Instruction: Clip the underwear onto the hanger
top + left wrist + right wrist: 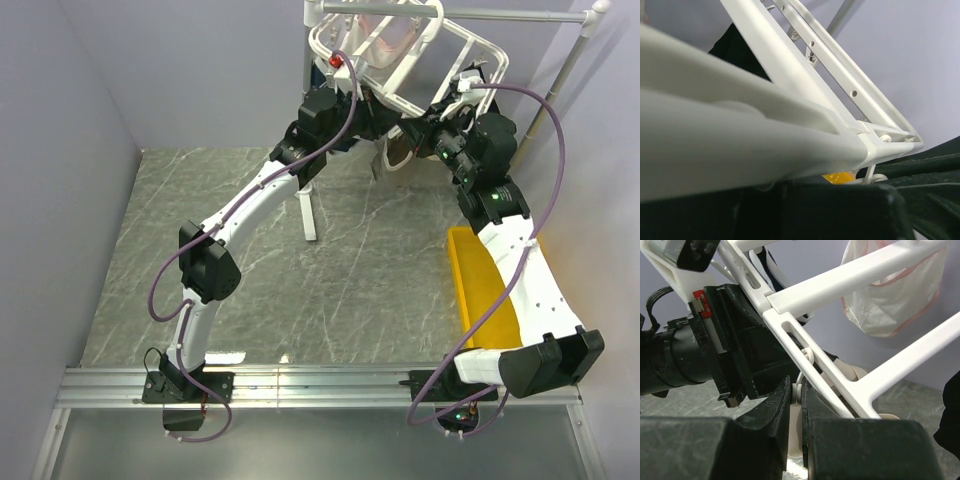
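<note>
Right gripper, fingers nearly together, pinching a white clip; left gripper, shut beside the hanger frame; underwear, drooping beneath the tilted frame between both grippers, long axis apparently downward, mostly hidden; judged light, limp, best taken at its firmer waistband.

Left arm and right arm reach the hanger, underwear dangling between them.
</note>
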Motion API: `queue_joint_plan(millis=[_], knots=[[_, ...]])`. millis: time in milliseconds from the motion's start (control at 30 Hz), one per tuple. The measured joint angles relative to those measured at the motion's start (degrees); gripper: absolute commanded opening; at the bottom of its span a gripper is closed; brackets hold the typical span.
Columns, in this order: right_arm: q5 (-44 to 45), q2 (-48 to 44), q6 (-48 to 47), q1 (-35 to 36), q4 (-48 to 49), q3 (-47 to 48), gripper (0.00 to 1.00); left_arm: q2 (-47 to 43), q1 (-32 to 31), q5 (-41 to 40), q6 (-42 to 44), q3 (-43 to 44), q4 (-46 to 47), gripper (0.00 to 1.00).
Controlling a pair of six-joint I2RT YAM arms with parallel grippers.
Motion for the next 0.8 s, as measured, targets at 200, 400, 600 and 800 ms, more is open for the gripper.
queue_joint_plan(millis=[200, 400, 600, 800], knots=[[1.7, 0.0, 0.9, 0.3, 1.9, -1.8, 0.0, 0.0, -0.1, -0.9, -3.3, 0.0, 1.7, 0.0], [3.0, 0.0, 2.3, 0.6, 3.8, -3.4, 0.0, 0.2, -0.3, -0.9, -5.2, 0.0, 2.1, 0.01], [4.0, 0.0, 2.7, 0.9, 5.5, -4.3, 0.0, 0.3, -0.3, -1.2, -6.4, 0.0, 2.1, 0.0], [7.3, 0.0, 2.2, 2.3, 6.1, -4.6, 0.0, 0.3, -0.4, -2.1, -6.9, 0.0, 2.2, 0.01]])
